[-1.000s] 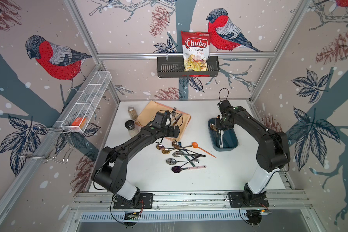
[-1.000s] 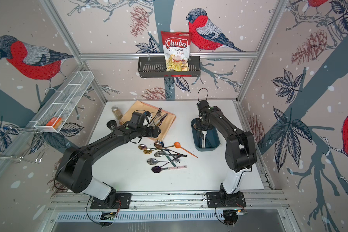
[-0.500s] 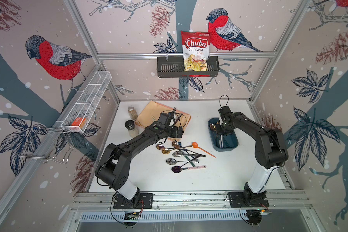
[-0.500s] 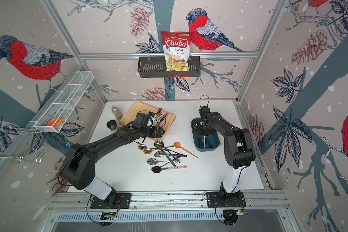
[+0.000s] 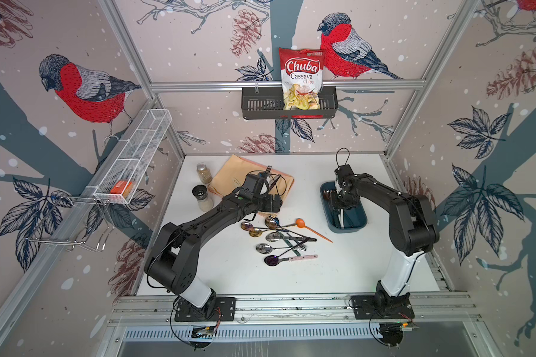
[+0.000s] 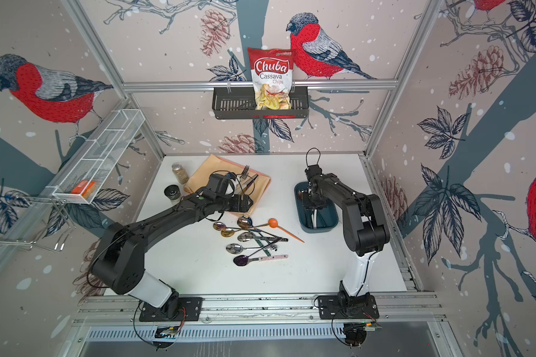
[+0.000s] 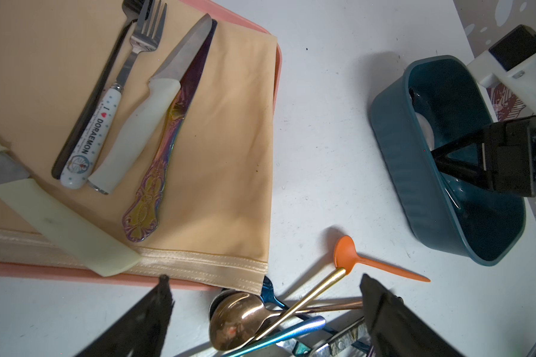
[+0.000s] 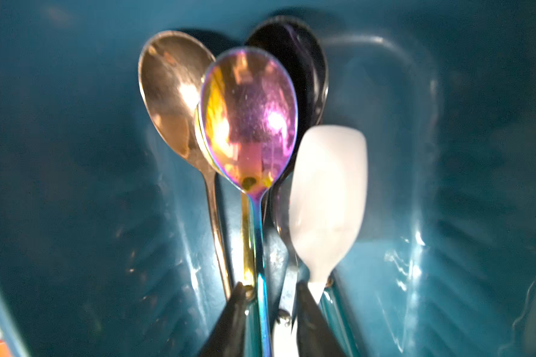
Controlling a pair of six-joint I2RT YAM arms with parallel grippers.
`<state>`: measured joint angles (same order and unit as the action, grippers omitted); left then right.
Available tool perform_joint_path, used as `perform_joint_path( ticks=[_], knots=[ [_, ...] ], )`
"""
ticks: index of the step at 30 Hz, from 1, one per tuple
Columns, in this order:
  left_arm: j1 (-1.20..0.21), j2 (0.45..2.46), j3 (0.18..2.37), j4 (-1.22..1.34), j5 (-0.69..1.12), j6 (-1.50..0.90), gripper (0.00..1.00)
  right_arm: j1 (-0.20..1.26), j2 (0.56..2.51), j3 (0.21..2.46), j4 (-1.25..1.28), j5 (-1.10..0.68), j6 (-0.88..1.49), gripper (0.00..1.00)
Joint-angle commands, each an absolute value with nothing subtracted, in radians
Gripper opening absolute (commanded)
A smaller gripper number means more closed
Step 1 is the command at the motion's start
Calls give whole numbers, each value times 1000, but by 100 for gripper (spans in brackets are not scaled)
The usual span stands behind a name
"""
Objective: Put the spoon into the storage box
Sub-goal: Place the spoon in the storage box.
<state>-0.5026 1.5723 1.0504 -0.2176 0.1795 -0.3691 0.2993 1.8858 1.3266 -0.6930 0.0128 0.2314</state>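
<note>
the right gripper (image 8: 271,290) is down inside the box (image 8: 75,154), jaws a little apart, wider than the thin handle running between them. that handle belongs to the rainbow spoon (image 8: 248,123). its bowl lies over a copper spoon (image 8: 171,92) and a dark spoon (image 8: 304,55), just beside a white spoon (image 8: 328,191). so this spoon is in the box and looks let go, though i cannot tell whether one finger touches the handle. in both top views the arm covers the far part of the box.

the left gripper (image 7: 263,278) hangs with jaws wide apart, holding nothing. it is well above the table, by the cloth's edge and the pile (image 5: 279,241) of spoons, near an orange spoon (image 7: 344,253).

judged from this, the job is partway done. at least four spoons are in, and the current one needs only the right arm to lift clear. what is left is the pile, apart from the box: several spoons crossed over each other, so each one will likely need teasing out from its neighbours.
</note>
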Motion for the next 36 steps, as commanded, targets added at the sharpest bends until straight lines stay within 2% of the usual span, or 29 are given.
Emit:
perform_joint_path(
  ticks=[1,6,11,24,36],
  knots=[
    [-490,1556,1042,-198,161,-380,96,307,1874,1359,-733,87,205,33],
    [-430,1505,1003,-183,189,-418,96,366,1829,1419,-776,160,134,35],
    [-333,1416,889,-170,214,-458,96,490,1782,1437,-779,206,38,40],
    [-147,1242,693,-177,241,-552,96,718,1773,1291,-667,48,-90,44],
    [-98,1236,642,-163,285,-561,96,762,1808,1145,-556,57,-104,41]
  ],
)
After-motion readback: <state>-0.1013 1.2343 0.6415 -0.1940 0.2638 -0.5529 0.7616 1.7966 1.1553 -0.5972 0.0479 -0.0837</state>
